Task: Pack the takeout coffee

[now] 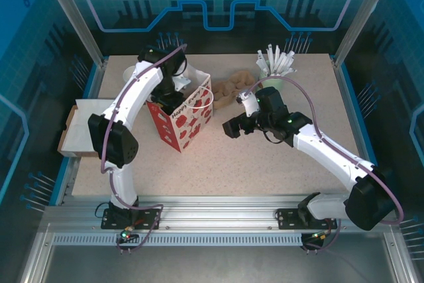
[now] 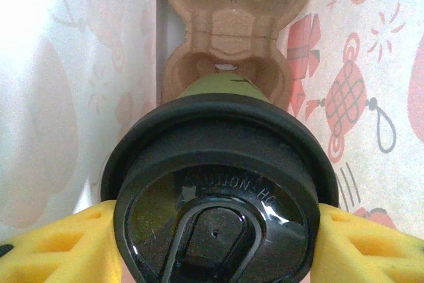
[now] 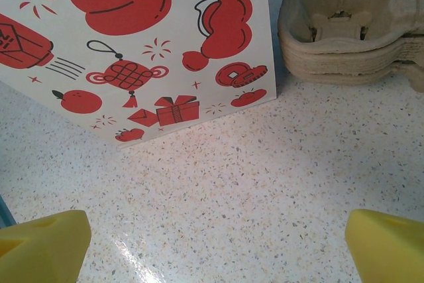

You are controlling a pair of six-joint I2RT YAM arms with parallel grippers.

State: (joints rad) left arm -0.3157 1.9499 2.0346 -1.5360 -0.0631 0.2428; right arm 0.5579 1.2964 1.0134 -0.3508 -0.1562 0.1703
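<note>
Top ext cam: high, behind arm bases, looks down on whole surface [image 1: 265, 164]; L wrist cam: inside red-and-white bag [image 2: 371, 84], facing its bottom, takeout coffee [image 2: 218, 190] lid v. close; R wrist cam: low over surface, faces bag's outer wall; bag shared by all 3.

The bag [image 1: 190, 118] reads "Happy Every…"; the black lid [image 2: 218, 164] seems embossed "CAUTION HOT".

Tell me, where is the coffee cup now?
Left wrist view: the coffee cup is inside the red-and-white bag on the table's left half, gripped by the left gripper, right by the cardboard tray.
</note>
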